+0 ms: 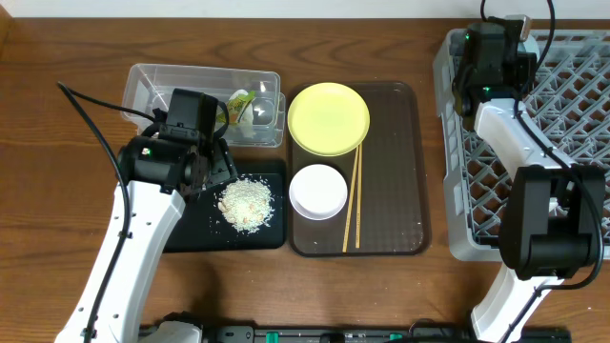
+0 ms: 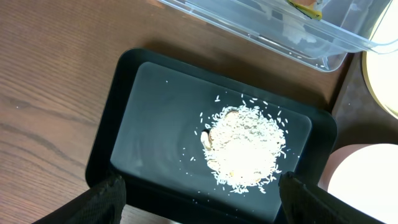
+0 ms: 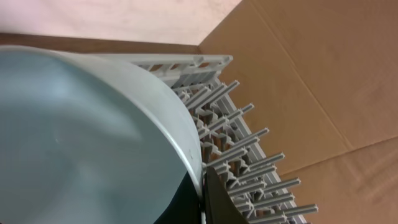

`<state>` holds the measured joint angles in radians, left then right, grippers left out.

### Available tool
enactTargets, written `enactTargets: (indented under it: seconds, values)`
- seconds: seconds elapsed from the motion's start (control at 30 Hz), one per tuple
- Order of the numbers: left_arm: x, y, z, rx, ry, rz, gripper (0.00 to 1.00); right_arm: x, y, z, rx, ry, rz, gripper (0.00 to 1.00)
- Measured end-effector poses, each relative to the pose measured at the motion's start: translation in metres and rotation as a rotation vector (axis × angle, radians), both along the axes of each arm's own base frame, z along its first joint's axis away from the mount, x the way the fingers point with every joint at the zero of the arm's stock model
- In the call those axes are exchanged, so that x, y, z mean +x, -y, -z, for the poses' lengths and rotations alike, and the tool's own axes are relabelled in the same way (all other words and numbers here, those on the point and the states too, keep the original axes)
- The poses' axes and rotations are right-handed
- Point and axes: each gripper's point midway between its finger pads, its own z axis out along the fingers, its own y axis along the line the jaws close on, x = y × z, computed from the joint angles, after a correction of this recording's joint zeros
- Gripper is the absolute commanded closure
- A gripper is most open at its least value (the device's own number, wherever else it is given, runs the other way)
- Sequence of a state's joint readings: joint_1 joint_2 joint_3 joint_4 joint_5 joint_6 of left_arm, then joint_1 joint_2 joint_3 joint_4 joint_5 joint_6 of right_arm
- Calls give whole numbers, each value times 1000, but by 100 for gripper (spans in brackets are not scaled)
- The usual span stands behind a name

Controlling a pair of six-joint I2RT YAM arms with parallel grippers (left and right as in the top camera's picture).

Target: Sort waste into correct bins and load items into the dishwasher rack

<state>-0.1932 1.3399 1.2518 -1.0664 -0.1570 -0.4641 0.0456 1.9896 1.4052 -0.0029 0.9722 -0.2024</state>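
Overhead, the left gripper (image 1: 219,164) hung with fingers spread wide above the rice scraps (image 1: 247,204) heaped on the black tray (image 1: 191,233). The wrapper (image 1: 243,103) lay in the clear tub (image 1: 152,81). At a corner of the grey rack (image 1: 572,114), the right gripper (image 1: 496,52) was clamped on the light blue bowl (image 3: 81,137) by its rim. The yellow plate (image 1: 328,118), white bowl (image 1: 318,191) and chopsticks (image 1: 353,195) sat on the brown tray (image 1: 400,171).

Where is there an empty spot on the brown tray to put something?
The translucent brown serving tray is bare along its right side, between the thin wooden chopsticks and its right rim. Its left side is crowded: round yellow plate above, white bowl below.
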Motion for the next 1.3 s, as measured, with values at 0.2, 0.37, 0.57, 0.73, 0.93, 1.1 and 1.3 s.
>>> enactTargets:
  seconds: [0.2, 0.37, 0.57, 0.73, 0.93, 1.1, 1.3]
  values:
    - [0, 0, 0, -1, 0, -3, 19, -4, -1, 4, 12, -2, 15, 99]
    - [0, 0, 0, -1, 0, -3, 19, -6, -10, 8, 19, -21, 10, 99]
    - [0, 0, 0, -1, 1, -4, 19, -12, -23, 18, 36, -55, 2, 99]
    - [0, 0, 0, -1, 1, -4, 19, -19, -31, 25, 46, -86, 7, 99]
    - [0, 0, 0, -1, 0, -4, 18, -29, -59, 51, 146, -231, -98, 82]
    - [0, 0, 0, -1, 1, -4, 18, -38, -90, 53, 277, -293, -229, 73]
    - [0, 0, 0, -1, 0, -4, 18, -50, -154, 14, 538, -226, -451, 68]
